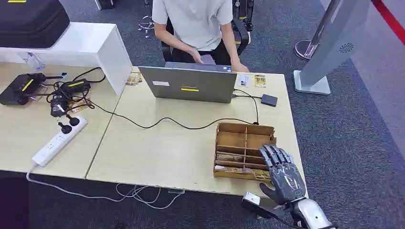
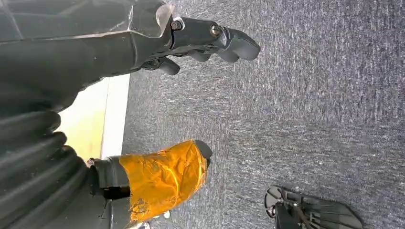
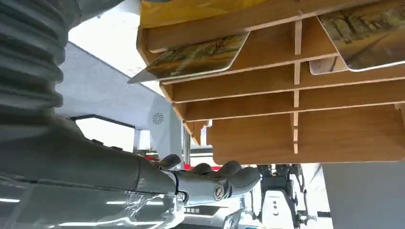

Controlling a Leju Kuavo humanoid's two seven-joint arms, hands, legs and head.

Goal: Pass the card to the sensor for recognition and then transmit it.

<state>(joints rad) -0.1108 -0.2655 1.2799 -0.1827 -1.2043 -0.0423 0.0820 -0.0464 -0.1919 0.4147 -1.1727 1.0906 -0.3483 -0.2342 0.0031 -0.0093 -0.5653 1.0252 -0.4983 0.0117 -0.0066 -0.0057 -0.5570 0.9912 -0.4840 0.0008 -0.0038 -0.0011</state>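
A wooden divided card box stands near the table's right front corner, with patterned cards lying in its front rows. My right hand is beside the box's right front corner, fingers stretched out and apart, holding nothing. The right wrist view has the box close up, with one card sticking out of a slot, another card beside it, and my fingers below. A small black sensor lies right of the laptop, cabled to it. My left hand hangs over grey carpet, empty.
A person sits behind the grey laptop. Two loose cards lie beside it. A black cable crosses the table. A power strip, black devices and a white shelf are at the left. A kiosk stand is on the floor at the right.
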